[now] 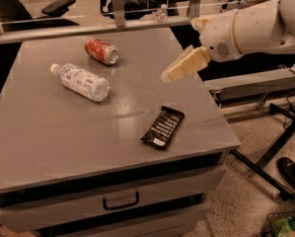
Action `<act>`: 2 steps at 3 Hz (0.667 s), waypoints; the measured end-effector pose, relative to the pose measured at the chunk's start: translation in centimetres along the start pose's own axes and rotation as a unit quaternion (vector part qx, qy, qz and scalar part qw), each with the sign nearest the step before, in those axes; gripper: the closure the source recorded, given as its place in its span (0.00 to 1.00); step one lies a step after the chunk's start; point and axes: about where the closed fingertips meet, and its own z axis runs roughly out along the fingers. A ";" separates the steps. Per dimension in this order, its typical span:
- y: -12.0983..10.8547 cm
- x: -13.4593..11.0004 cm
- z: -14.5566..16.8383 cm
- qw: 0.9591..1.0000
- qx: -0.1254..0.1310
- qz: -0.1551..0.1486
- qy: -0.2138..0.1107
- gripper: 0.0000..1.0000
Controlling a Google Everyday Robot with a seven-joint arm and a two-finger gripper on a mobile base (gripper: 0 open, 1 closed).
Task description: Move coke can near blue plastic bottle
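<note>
The coke can (101,51) lies on its side at the far middle of the grey table (53,132), its silver end facing right. The blue plastic bottle (81,82) lies on its side just in front and to the left of the can, white cap pointing far left. A small gap separates them. My gripper (172,74) hangs above the table's right part, to the right of the can and well apart from it. It holds nothing.
A black snack bar wrapper (163,127) lies at the table's front right. The table has drawers with a handle (121,201) below. A rail (112,27) runs behind the table. Metal frame legs (275,152) stand on the floor to the right.
</note>
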 end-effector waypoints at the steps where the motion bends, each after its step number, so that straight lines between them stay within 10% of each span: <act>1: -2.1 0.4 3.6 0.999 0.033 0.022 -0.033 0.00; 2: -4.2 0.7 7.4 0.997 0.050 0.036 -0.056 0.00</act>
